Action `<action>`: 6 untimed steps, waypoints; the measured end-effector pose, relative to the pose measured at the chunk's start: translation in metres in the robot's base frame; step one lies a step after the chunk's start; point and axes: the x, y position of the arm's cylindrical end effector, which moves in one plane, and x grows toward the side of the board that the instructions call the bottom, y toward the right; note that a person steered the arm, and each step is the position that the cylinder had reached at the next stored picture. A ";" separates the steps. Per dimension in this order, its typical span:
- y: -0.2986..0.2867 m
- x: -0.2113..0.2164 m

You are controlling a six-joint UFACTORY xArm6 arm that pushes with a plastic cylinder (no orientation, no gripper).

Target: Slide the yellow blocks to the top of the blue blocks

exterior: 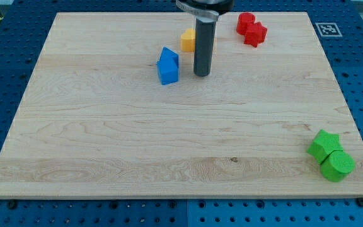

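Observation:
Two blue blocks (167,65) sit touching each other left of the board's top middle, their shapes hard to tell apart. A yellow block (188,40) lies just up and right of them, partly hidden behind the rod. My tip (201,75) rests on the board just right of the blue blocks and below the yellow block, touching neither that I can see.
Two red blocks (251,28) sit together near the top edge, right of the rod. A green star-shaped block (324,144) and a green round block (337,166) touch at the bottom right corner. The wooden board (106,139) ends at a blue pegboard.

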 end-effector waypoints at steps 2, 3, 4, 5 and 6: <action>0.019 -0.023; 0.054 -0.037; 0.061 -0.052; 0.029 -0.066; -0.014 -0.079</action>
